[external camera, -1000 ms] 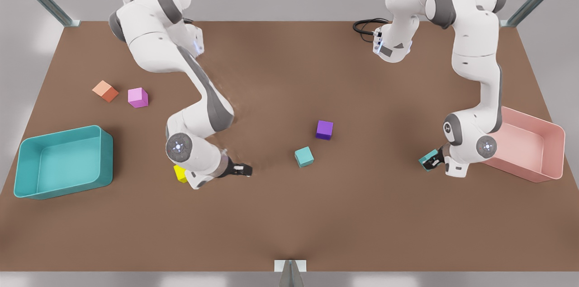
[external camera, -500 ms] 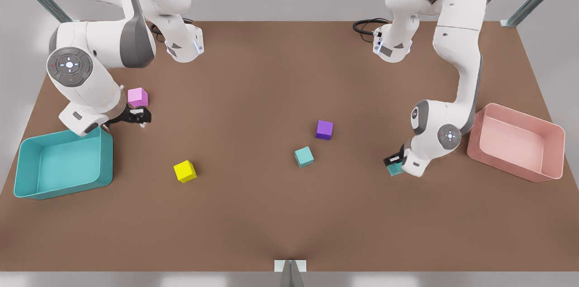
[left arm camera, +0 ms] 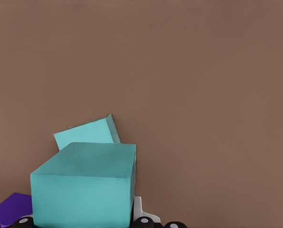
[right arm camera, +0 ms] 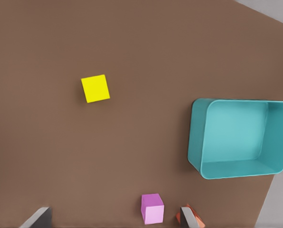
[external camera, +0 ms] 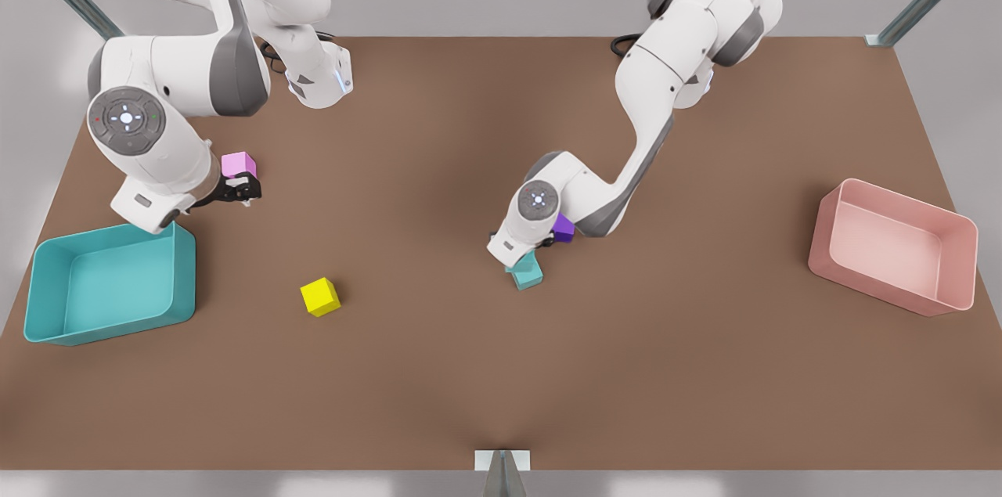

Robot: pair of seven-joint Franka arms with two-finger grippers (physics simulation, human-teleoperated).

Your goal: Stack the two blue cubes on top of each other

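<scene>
Front view, bench point(external camera: 704, 372): the left pincer point(external camera: 531, 256) was low at mid-bench, directly over the resting blue cube point(external camera: 528, 275) and just beside the purple cube point(external camera: 564, 228).

Left wrist view: the pincer was pinching the carried blue cube point(left arm camera: 84, 186), held above and slightly off-square to the resting blue cube point(left arm camera: 87, 133), whose far corner showed beyond it. Whether the two touched could not be told. Judged: the carried cube was kept aloft and centred so that it could be lowered squarely; the skew between the two suggested a small twist would help before release.

The right pincer point(external camera: 237, 190) waited near the pink cube point(external camera: 238, 165); in the right wrist view its fingers point(right arm camera: 36, 219) were spread, holding nothing, well apart from the stacking spot.

Containers: teal bin point(external camera: 47, 301), at the front view's left, nothing inside. Pink bin point(external camera: 892, 289), at the front view's right, nothing inside.

Loose items: yellow cube point(external camera: 320, 297), on the bench between teal bin and blue cubes.
</scene>
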